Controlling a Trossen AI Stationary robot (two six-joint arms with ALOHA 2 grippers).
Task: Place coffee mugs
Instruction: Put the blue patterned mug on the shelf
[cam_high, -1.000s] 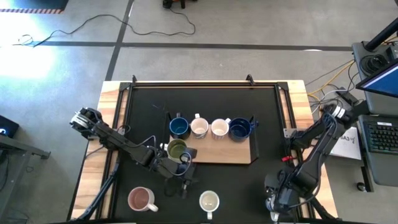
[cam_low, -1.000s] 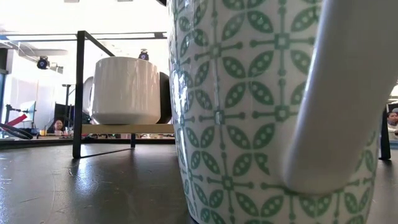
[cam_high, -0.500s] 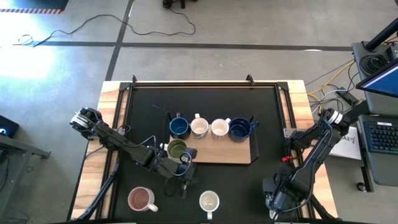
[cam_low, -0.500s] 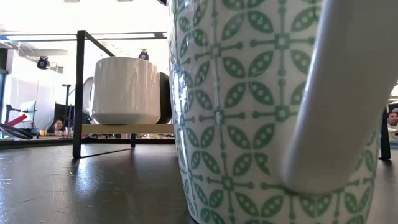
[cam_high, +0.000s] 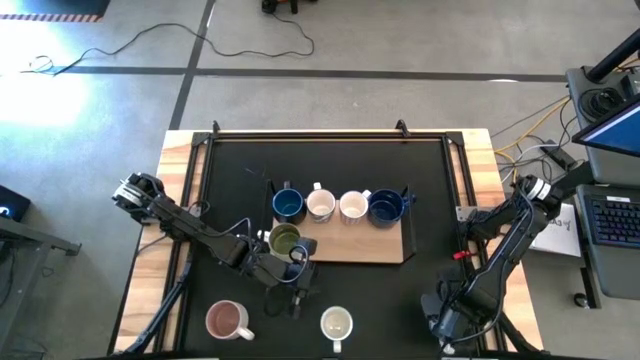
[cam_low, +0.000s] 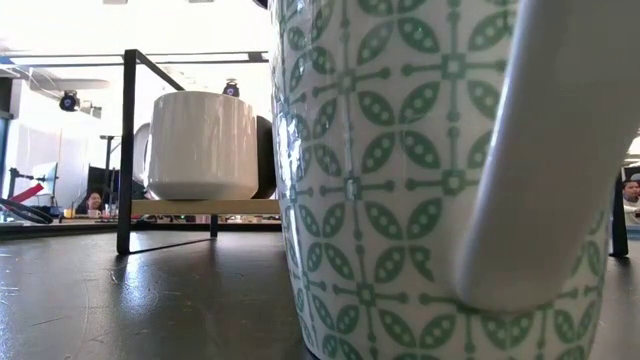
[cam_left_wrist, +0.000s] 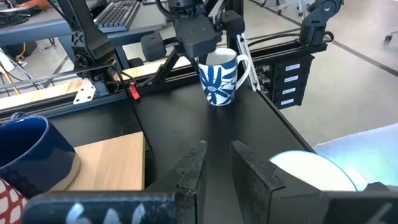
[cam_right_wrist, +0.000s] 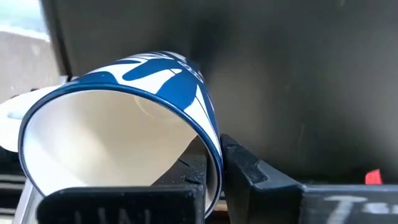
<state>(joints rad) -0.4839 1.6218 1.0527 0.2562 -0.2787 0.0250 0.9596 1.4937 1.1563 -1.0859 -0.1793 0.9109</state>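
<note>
Black table (cam_high: 230, 175): your work surface; it carries the wooden board, the loose mugs and both arms.
Wooden board (cam_high: 370, 246): lies mid-table. You see a row of four mugs on it: blue (cam_high: 288, 205), white (cam_high: 320, 205), white (cam_high: 353, 206), dark blue (cam_high: 386, 207). An olive green mug (cam_high: 284, 239) sits at its near left corner.
Left gripper (cam_high: 296, 296): your left arm rests low, just in front of the olive green mug, fingers (cam_left_wrist: 189, 168) parted and empty.
Right gripper (cam_high: 447, 330): at the table's near right corner, fingers clamped on the rim of a blue-and-white mug (cam_right_wrist: 124, 124).
Loose mugs: pink mug (cam_high: 226, 321) near left; patterned white mug (cam_high: 337, 324) near centre.
</note>
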